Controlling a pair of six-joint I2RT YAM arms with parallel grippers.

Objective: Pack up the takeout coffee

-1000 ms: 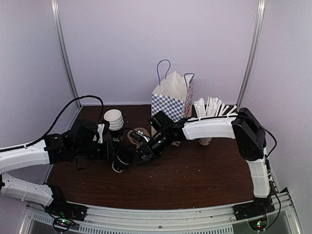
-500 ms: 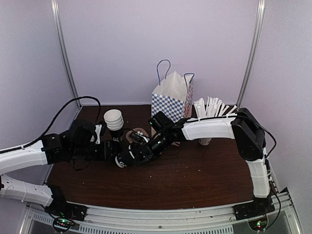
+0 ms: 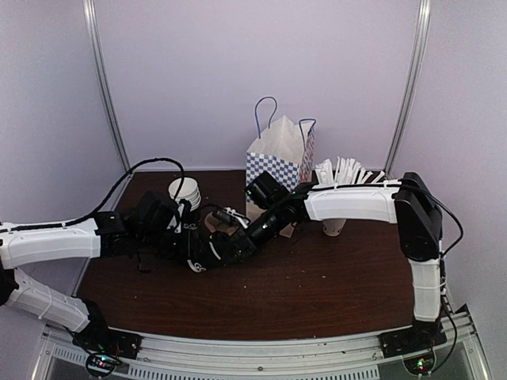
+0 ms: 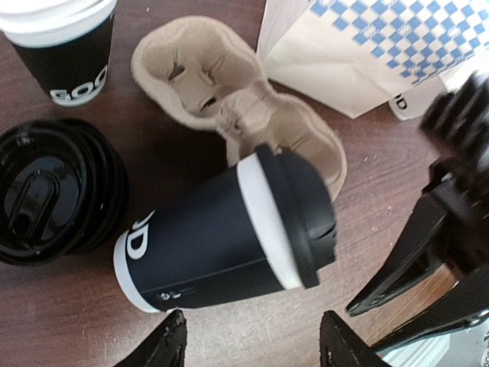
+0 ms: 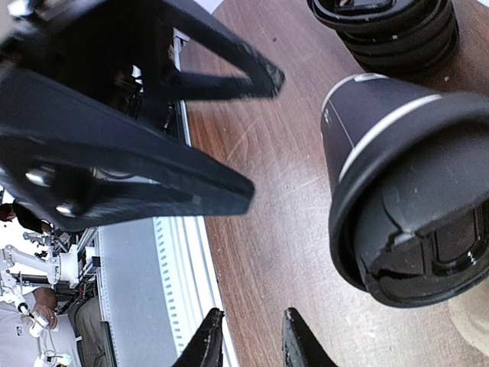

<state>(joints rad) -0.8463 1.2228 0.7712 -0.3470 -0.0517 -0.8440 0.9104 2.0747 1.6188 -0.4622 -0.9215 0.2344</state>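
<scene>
Black paper forms the takeout coffee (image 4: 206, 245), a small round cup with pale letters, a white band near the top and a smooth black plastic lid (image 4: 302, 218) pushed on tight. It lies on its side on the dark brown wooden surface (image 3: 317, 285). Its lid end is right by a bumpy brown cardboard cup holder (image 4: 199, 76) with two round wells. I cannot tell if the two touch. Near the cup's bottom end sits a pile of flat, shiny black lids (image 4: 46, 191). Farther back is a stack of black cups (image 4: 65, 38) with white rims. A tall paper bag (image 3: 277, 158) with blue and white squares and thin loop handles stands upright behind them all. To its right is a white cup of white sticks (image 3: 342, 178). The left arm stretches low across the surface from the left side. The left gripper (image 4: 252, 348) points at the side of the fallen cup with its fingers spread wide, nothing between them and the tips just short of the cup. The right arm comes up from its base, bends at the elbow and reaches across to the left. The right gripper (image 5: 248, 340) sits low near the lid end of the cup, its fingers a small gap apart and holding nothing. The cup lies between the two grippers.
</scene>
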